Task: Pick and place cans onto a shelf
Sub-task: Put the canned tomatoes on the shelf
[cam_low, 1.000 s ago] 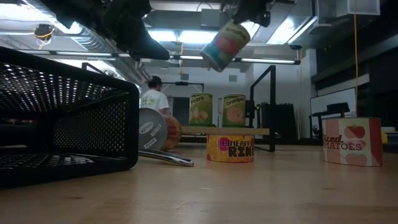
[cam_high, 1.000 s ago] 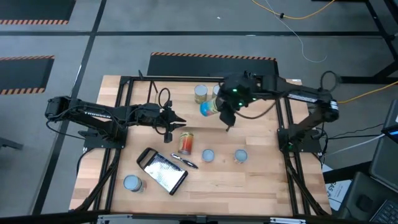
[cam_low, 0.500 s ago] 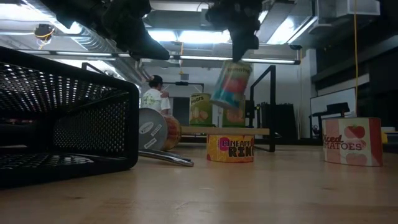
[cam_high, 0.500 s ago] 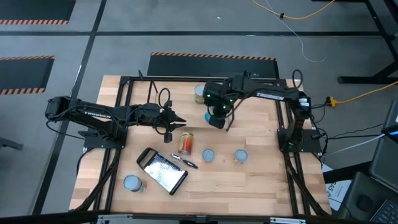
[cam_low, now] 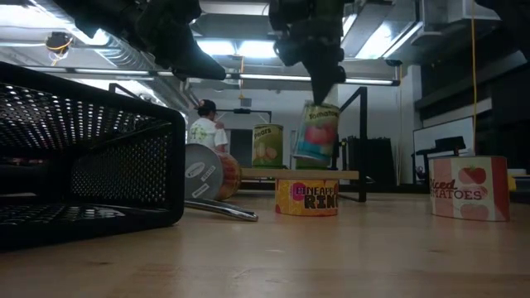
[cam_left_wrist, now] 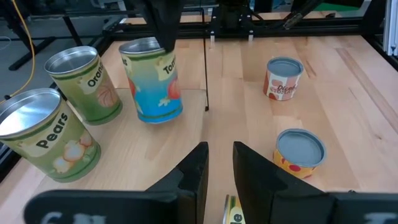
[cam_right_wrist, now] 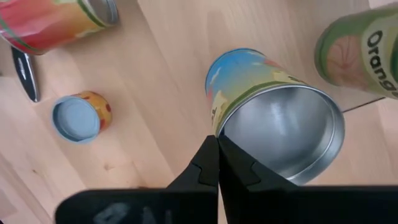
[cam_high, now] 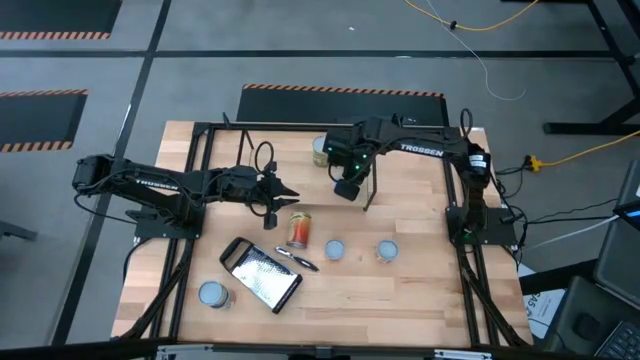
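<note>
My right gripper (cam_low: 325, 98) is shut on an open-topped blue, green and red can (cam_low: 317, 132) and holds it just above the shelf's wooden board (cam_low: 257, 173). Beside it, a Pears can (cam_left_wrist: 43, 134) and an Oranges can (cam_left_wrist: 84, 84) stand upright on their bases. My left gripper (cam_high: 290, 193) hovers left of centre, open, with nothing between its fingers. A red-and-yellow can (cam_high: 298, 230) lies on its side on the table. Short blue-topped cans (cam_high: 335, 250) (cam_high: 387, 251) (cam_high: 211, 294) stand on the table. My right gripper pinches the can's top rim (cam_right_wrist: 216, 127), on the side wall, with one finger inside the open can and one outside. The fingers come from above, pointing down. The can hangs below them, slightly tilted. Whether its base touches the board, I cannot tell.
A flat metal grater (cam_high: 262, 275) with a black handle lies near the front left. The grater fills the low view's left. A black frame (cam_high: 200, 160) edges the table. Bare wood lies at the front right.
My right gripper has come down toward the shelf and tipped until it points straight down. The can in it has swung from a steep tilt to nearly upright and sunk to just above the board, beside the Oranges can.
</note>
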{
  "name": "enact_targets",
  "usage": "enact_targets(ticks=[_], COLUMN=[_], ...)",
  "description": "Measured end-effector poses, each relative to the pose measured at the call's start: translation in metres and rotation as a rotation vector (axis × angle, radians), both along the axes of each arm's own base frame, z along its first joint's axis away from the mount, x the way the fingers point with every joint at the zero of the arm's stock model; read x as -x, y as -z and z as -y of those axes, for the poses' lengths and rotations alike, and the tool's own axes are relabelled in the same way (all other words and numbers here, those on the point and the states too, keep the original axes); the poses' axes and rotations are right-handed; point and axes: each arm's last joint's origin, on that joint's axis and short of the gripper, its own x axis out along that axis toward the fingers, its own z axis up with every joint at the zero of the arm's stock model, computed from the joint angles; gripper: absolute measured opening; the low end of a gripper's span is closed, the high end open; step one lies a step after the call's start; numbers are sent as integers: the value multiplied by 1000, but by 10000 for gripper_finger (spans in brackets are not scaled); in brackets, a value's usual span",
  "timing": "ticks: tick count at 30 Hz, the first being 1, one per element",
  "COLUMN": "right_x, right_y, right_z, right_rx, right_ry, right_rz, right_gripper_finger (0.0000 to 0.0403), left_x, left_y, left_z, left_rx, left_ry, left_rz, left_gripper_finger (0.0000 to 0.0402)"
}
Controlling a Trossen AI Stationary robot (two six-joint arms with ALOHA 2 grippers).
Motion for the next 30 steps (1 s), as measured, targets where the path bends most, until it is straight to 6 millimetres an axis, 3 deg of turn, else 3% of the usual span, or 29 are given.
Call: enact_targets(ticks=[30], right_x=[-7], right_y=[15], right_z=[4], right_rx=[-11], right_ry=[11], right_rz=[-37], right_gripper_finger=[13], left_x=[0], left_y=[0], left_z=[0], left_rx=[-1], left_ry=[1], left_rz=[-2], left_gripper_finger=[66])
